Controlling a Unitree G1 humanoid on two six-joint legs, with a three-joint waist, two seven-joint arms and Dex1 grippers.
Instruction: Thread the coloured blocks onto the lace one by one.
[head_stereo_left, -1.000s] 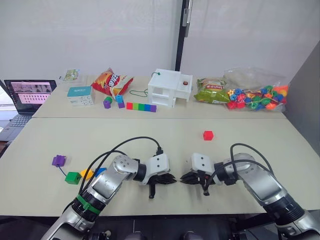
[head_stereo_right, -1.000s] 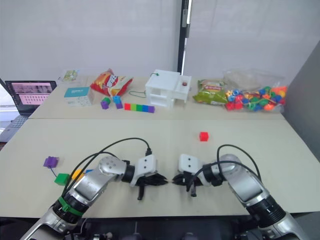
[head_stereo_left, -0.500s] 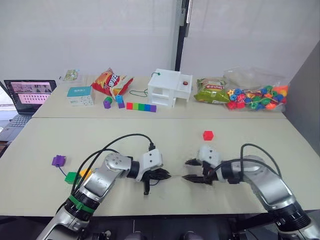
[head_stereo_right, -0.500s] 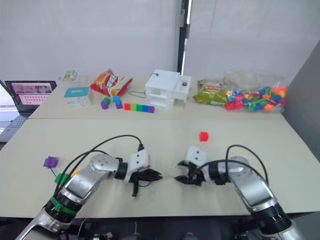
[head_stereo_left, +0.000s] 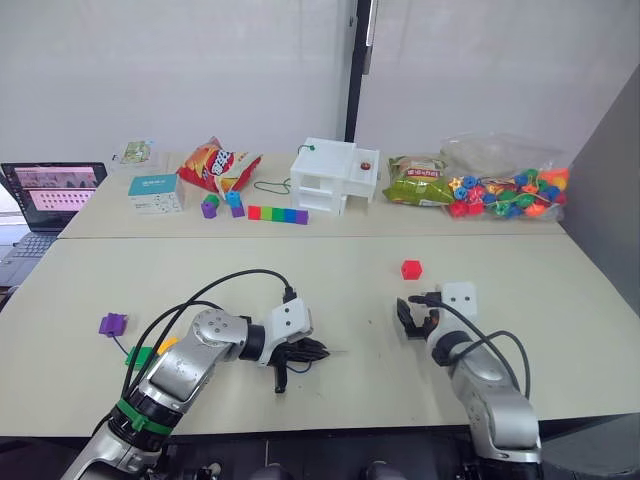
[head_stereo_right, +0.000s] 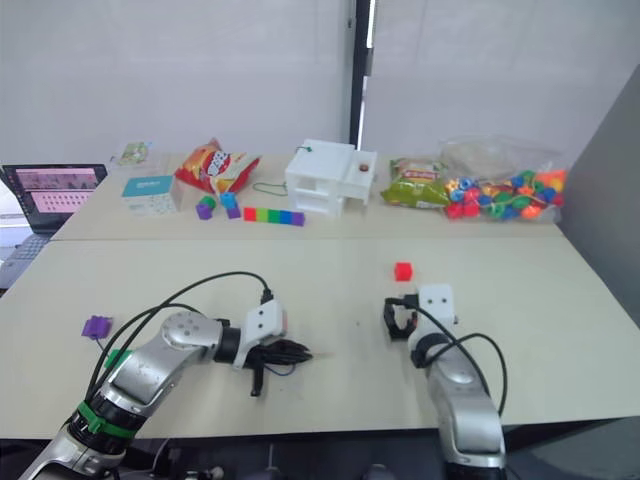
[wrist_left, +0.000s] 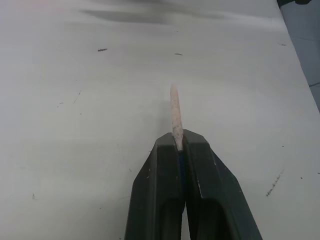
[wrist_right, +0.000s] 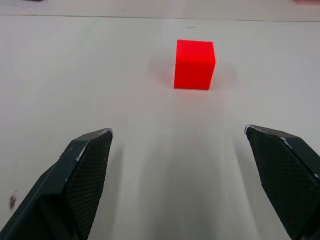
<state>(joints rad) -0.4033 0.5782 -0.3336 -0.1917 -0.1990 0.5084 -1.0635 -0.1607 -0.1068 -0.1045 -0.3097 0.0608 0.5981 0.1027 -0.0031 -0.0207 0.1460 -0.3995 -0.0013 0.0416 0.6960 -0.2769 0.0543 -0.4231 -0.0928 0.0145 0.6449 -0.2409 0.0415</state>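
The left gripper (wrist_left: 179, 142) is clenched on the pale stiff tip of the thin dark-blue lace (wrist_left: 174, 112), which juts forward from between its black fingers just above the cream tabletop (head_stereo_left: 330, 275); the rest of the lace trails back along the near left of the table. There a small purple plastic cube (head_stereo_left: 112, 323), a green one (head_stereo_left: 140, 355) and a yellow one (head_stereo_left: 168, 344) lie close together, seemingly already strung. The small red plastic cube (wrist_right: 194, 64) sits alone, right of centre, and the right gripper (wrist_right: 182, 165) points straight at it with its jaws released and spread wide, the cube a little way ahead of the fingertips and untouched. The step in hand looks like the reach for the red cube, the only loose one on the near part of the table. The next move calls for carrying the open fingers forward so they straddle the cube, closing squarely on two flat faces, then lifting it and turning its hole toward the held tip.
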